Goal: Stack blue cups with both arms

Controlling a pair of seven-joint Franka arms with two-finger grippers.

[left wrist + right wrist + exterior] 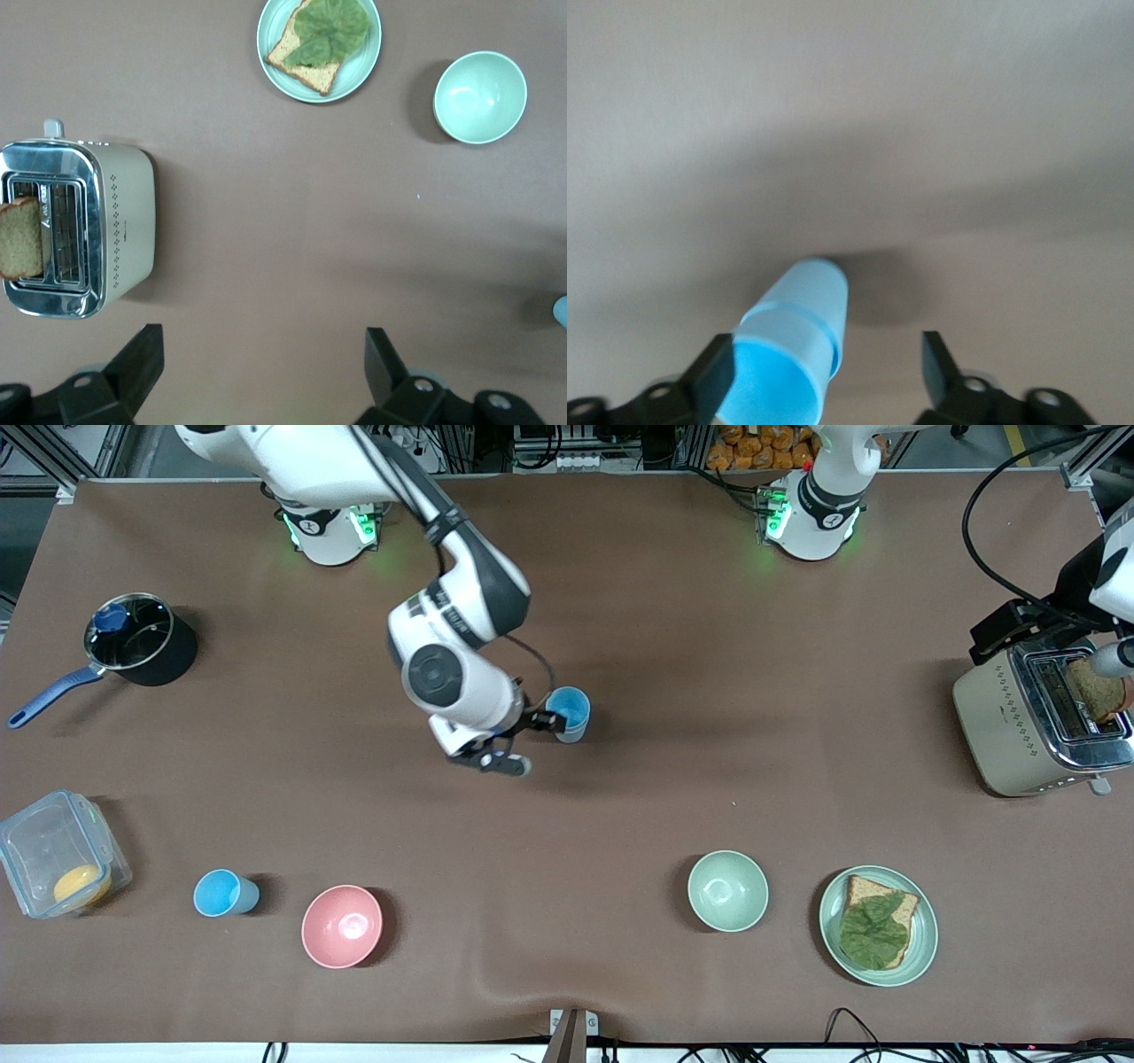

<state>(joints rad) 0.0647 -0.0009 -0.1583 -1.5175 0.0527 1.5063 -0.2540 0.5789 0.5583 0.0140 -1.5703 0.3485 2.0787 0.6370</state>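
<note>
Two blue cups, one nested in the other, stand near the middle of the table. My right gripper is low beside them and open. In the right wrist view the cups sit between the open jaws of the right gripper, close against one finger and apart from the other. A third blue cup sits nearer the front camera toward the right arm's end, between a clear box and the pink bowl. My left gripper hangs high beside the toaster, open and empty, and waits.
A pink bowl, a pale green bowl and a plate with bread and lettuce lie along the front. A toaster stands at the left arm's end. A black pot and a clear box are at the right arm's end.
</note>
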